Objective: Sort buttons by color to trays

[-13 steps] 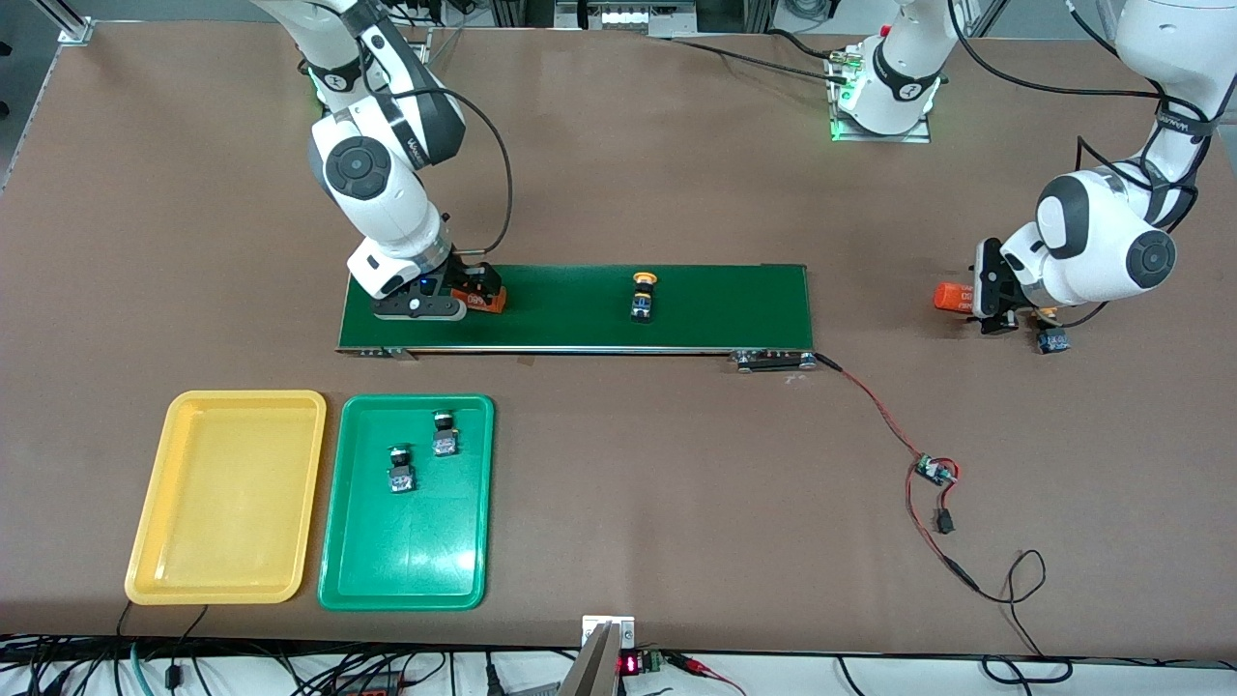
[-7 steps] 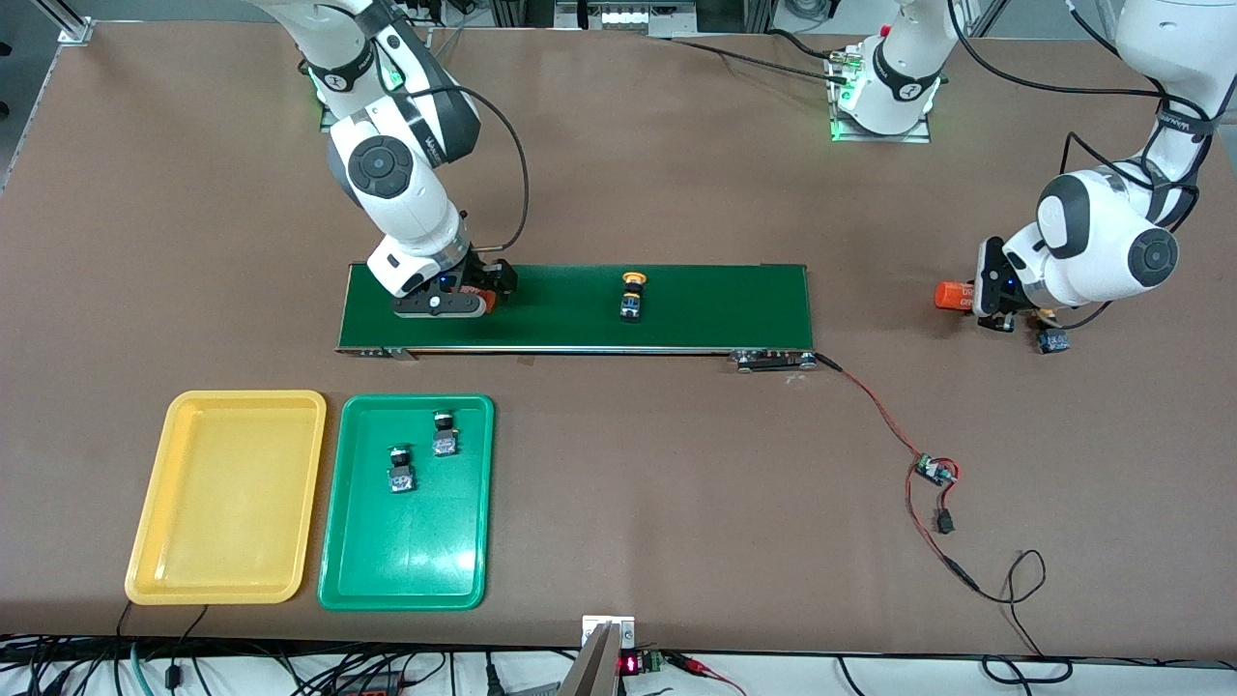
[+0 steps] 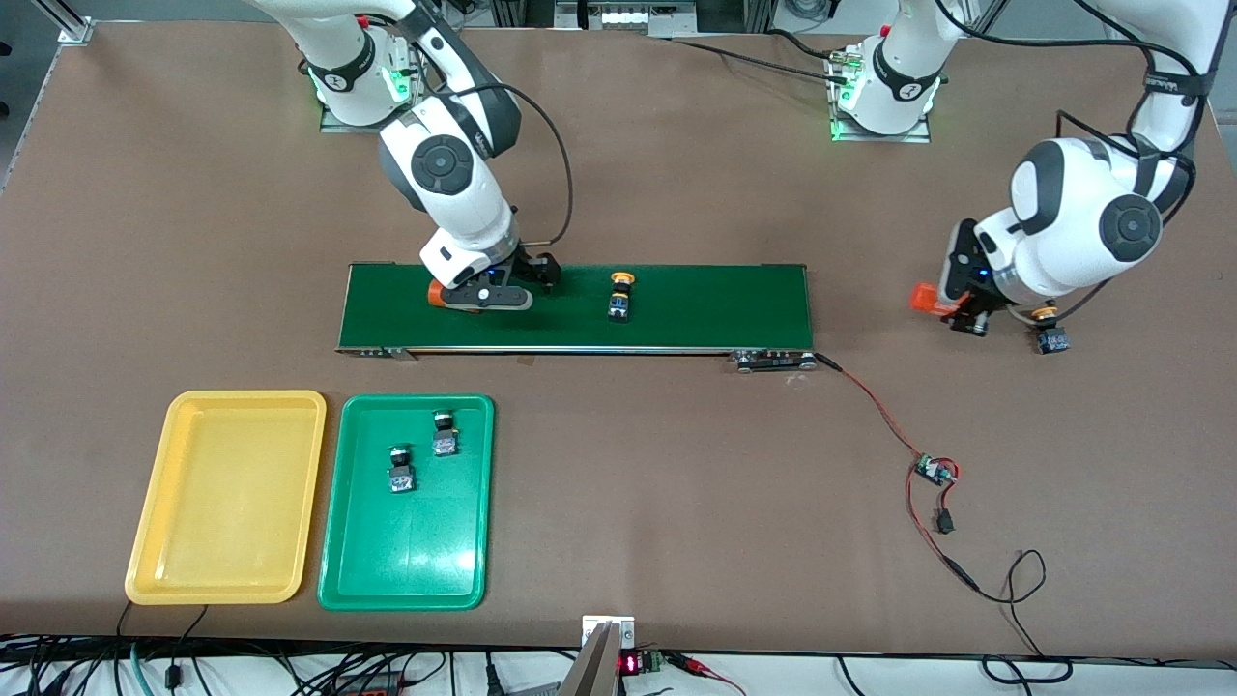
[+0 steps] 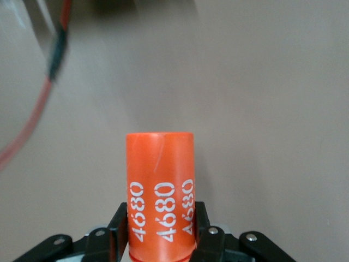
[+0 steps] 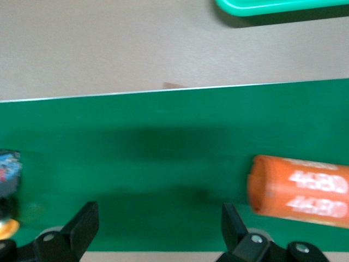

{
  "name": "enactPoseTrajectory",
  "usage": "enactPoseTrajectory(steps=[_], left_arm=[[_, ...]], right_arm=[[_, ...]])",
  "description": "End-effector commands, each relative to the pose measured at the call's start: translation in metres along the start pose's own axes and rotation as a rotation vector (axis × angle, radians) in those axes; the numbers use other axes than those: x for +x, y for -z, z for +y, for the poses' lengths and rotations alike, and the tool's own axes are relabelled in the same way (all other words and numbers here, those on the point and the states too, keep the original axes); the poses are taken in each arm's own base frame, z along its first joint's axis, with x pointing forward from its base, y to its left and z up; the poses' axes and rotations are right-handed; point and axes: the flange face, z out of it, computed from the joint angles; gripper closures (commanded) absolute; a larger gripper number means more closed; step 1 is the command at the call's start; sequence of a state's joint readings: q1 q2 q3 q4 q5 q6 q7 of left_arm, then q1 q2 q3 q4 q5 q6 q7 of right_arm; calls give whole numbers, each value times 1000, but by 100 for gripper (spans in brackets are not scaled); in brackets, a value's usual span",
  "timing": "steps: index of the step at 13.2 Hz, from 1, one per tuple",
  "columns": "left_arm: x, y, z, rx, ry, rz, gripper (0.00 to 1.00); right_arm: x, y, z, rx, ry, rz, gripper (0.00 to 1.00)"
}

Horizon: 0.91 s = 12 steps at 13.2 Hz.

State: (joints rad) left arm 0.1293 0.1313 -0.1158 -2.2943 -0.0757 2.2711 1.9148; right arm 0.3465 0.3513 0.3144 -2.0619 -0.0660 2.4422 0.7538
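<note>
Two green buttons (image 3: 444, 433) (image 3: 399, 470) lie in the green tray (image 3: 406, 561). The yellow tray (image 3: 227, 541) beside it holds nothing. One yellow button (image 3: 619, 296) lies on the dark-green belt (image 3: 715, 304). Another yellow button (image 3: 1051, 338) lies on the table under the left arm. My right gripper (image 3: 512, 285) is open and empty just over the belt, between the yellow button (image 5: 6, 180) and an orange cylinder (image 5: 300, 191). My left gripper (image 3: 955, 307) is shut on a second orange cylinder (image 4: 160, 180) above the table off the belt's end.
The orange cylinder (image 3: 440, 295) on the belt lies toward the right arm's end of it. A red and black wire (image 3: 875, 411) runs from the belt's other end to a small circuit board (image 3: 933, 470) nearer the front camera.
My right gripper has moved along the belt toward the yellow button, leaving the orange cylinder beside it. The button has drifted along the belt toward the right arm's end. My left gripper has closed on its cylinder and lifted it.
</note>
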Motion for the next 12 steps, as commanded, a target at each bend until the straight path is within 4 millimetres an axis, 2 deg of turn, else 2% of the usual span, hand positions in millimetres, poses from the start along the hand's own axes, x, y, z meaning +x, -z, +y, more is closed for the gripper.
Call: enactPoseTrajectory(steps=[1, 3, 9, 10, 12], left_arm=[[42, 6, -17, -6, -19, 57, 100], [80, 3, -24, -13, 28, 67, 100], [197, -15, -42, -50, 169, 96, 100], [222, -16, -43, -55, 187, 99, 100], [237, -21, -52, -48, 206, 101, 100]], right_arm=[[14, -8, -22, 2, 14, 19, 0], [16, -15, -23, -15, 34, 25, 0], [19, -16, -16, -29, 23, 14, 0], [18, -16, -16, -32, 5, 9, 0], [18, -16, -17, -32, -82, 11, 0]])
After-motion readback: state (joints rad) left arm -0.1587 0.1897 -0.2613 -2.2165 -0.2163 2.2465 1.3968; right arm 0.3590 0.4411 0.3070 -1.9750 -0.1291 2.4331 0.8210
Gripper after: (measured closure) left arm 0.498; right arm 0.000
